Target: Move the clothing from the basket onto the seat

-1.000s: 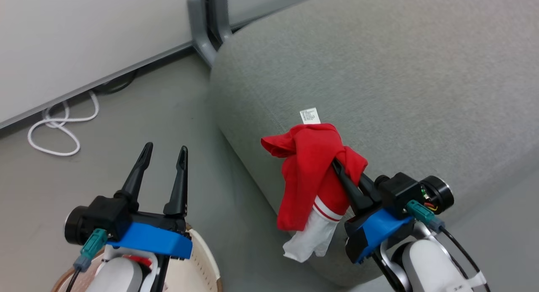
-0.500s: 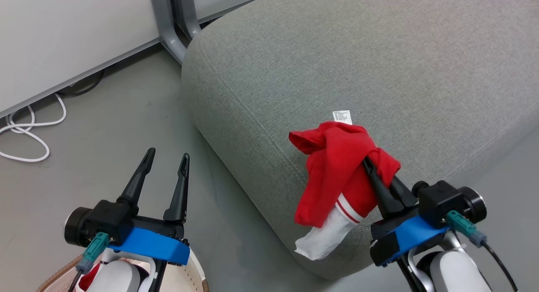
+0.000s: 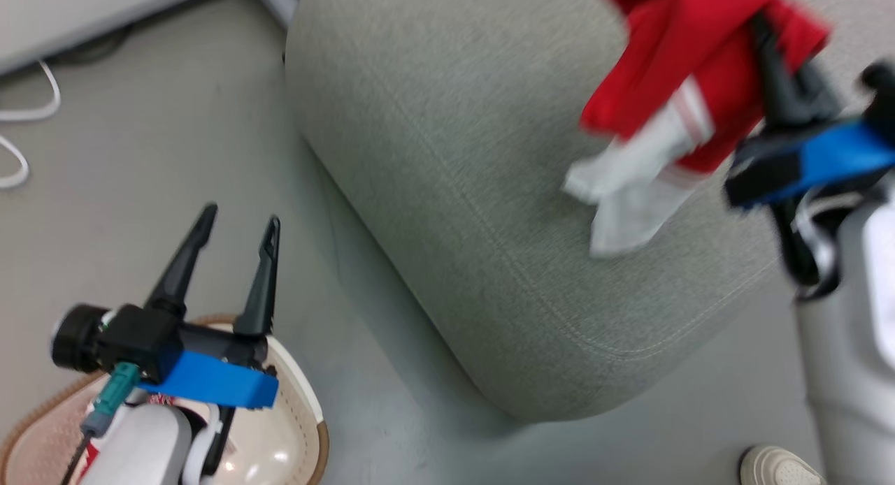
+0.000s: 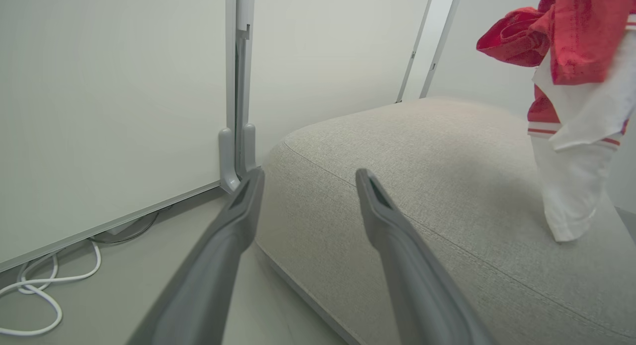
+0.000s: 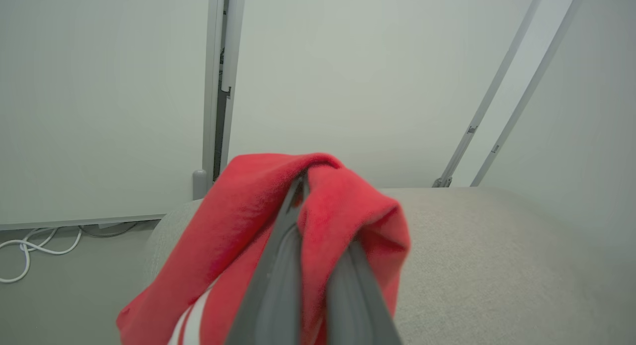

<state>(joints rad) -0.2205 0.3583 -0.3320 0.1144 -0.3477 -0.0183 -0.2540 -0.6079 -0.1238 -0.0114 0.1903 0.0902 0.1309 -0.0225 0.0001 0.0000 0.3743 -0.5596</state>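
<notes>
My right gripper (image 3: pixel 761 25) is shut on the clothing (image 3: pixel 664 87), a red garment with white striped trim. It holds the garment above the grey seat (image 3: pixel 454 156), blurred by motion. In the left wrist view the clothing (image 4: pixel 576 51) hangs with its white end just over the seat (image 4: pixel 422 176). The right wrist view shows red clothing (image 5: pixel 248 211) draped over my right gripper (image 5: pixel 300 181). My left gripper (image 3: pixel 240 219) stands open and empty above the floor, just beyond the basket (image 3: pixel 308 415). A sliver of red fabric (image 3: pixel 161 400) shows in the basket under my left wrist.
A white cable (image 4: pixel 30 285) lies looped on the floor by the pale wall panel (image 4: pixel 99 111). A grey metal post foot (image 4: pixel 233 156) stands behind the seat's corner. A pale shoe (image 3: pixel 776 467) shows at the lower right, beside my right forearm.
The head camera has shifted. My right gripper has carried the red garment up from the seat's front edge and farther over the seat. The left gripper stays open near the basket.
</notes>
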